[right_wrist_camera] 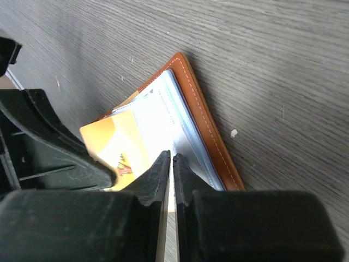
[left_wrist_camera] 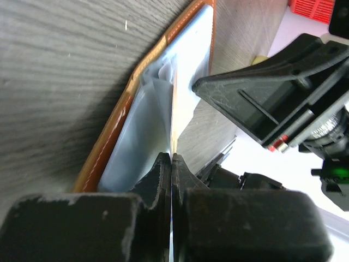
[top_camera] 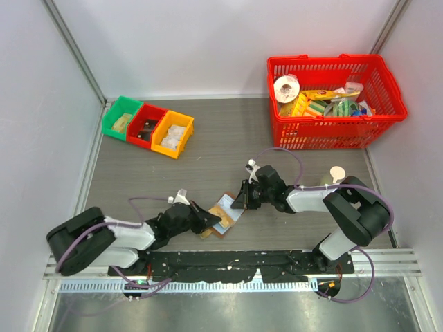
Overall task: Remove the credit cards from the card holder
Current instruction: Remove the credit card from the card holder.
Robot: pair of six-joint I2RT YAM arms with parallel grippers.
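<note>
Item 1. Card holder (right_wrist_camera: 206,123): brown, stitched border, pale blue inner panels showing. It lies on the grey wood-grain table (top_camera: 138,173), near the middle of the near side, between the two grippers. One pale leaf stands up from the rest.

Item 2. Credit card (right_wrist_camera: 112,144): orange-yellow face with a pale patch. It sticks up out of the open holder, partly drawn and partly still inside. From the left wrist view it shows edge-on as a thin line.

Item 3. Left gripper (left_wrist_camera: 172,161): at the holder's near-left, low over the table. Jaws pressed together on the edge of the credit card.

Item 4. Right gripper (right_wrist_camera: 171,159): at the holder's far-right, facing the left gripper, their tips near each other over the holder. Jaws drawn almost together with only a slit between them, nipping a thin pale edge of the card holder. Whether that edge is a panel alone or has a card inside cannot be told.

Item 5. Three small bins (top_camera: 156,111): green, red and yellow in a row, far left of the table, each with small contents.

Item 6. Red basket (top_camera: 325,135): far right corner, holding a white roll and assorted coloured packets.
</note>
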